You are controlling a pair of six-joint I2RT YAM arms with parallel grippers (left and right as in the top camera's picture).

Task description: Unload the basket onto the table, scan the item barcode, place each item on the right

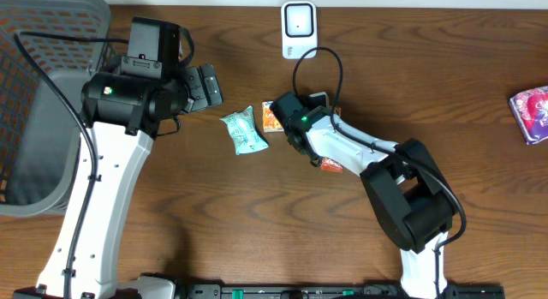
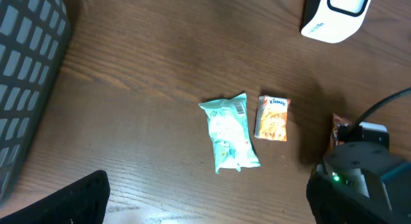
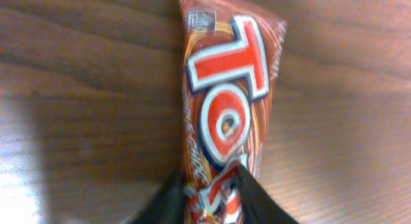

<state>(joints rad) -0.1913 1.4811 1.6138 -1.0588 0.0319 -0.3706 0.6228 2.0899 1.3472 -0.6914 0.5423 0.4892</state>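
Right tool point(image 3: 212, 201) is pinching one end of a candy bar point(image 3: 225, 102), likely light and slippery, near the scanner point(image 1: 298, 26); left tool point(image 1: 205, 85) is gaping empty.

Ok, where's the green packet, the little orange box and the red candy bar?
green packet point(image 2: 230, 135), left wrist view, middle of the wrapper.
little orange box point(image 2: 273, 119), left wrist view, centre of its top face.
red candy bar point(image 3: 218, 108), right wrist view, on the big middle letter.
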